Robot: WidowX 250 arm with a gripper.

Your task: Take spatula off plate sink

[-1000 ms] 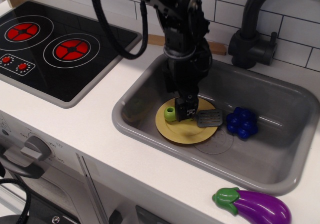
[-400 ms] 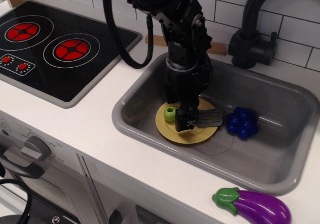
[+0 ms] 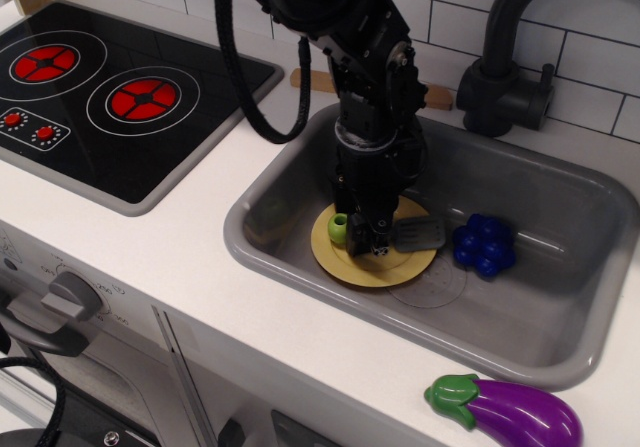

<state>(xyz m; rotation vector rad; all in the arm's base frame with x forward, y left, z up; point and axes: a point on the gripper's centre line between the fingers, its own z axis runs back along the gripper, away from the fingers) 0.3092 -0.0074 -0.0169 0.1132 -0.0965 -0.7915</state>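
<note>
Since a moment ago my claw [image 3: 368, 237] has dropped lower onto the spatula [image 3: 400, 232], which lies on the plate [image 3: 345, 262] in the sink [image 3: 560, 317]; I cannot tell its opening.

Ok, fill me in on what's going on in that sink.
The robot arm has its gripper down over the spatula, which lies across the yellow plate in the grey sink. Its jaws sit at the green handle, but whether they have closed on it cannot be told. The blade rests at the plate's rim beside blue toy grapes.
</note>
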